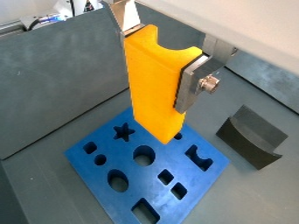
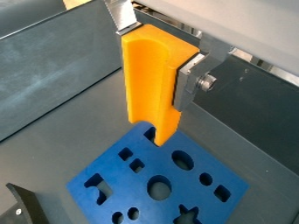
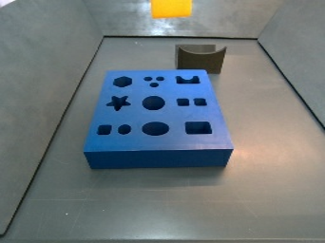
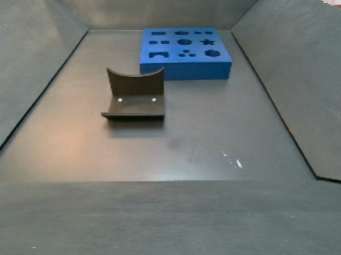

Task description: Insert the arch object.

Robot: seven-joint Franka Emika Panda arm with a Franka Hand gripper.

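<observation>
My gripper (image 1: 158, 66) is shut on the arch object (image 1: 152, 87), an orange-yellow upright piece with a semicircular scoop in its upper end. It hangs over the blue board (image 1: 122, 179). Both wrist views show it between the silver fingers (image 2: 190, 83); the gripper shows in the second one too (image 2: 155, 61), with the arch object (image 2: 149, 79) above the board (image 2: 176, 188). The arch-shaped hole (image 1: 198, 157) is open. In a side view only the piece's lower end (image 3: 172, 8) shows, above the board (image 3: 165, 150).
The dark fixture (image 4: 134, 95), an L-shaped bracket with a curved top on a screwed base plate, stands on the grey floor apart from the blue board (image 4: 213, 68). It also shows in a side view (image 3: 200, 57) and a wrist view (image 1: 251, 136). Grey walls enclose the floor.
</observation>
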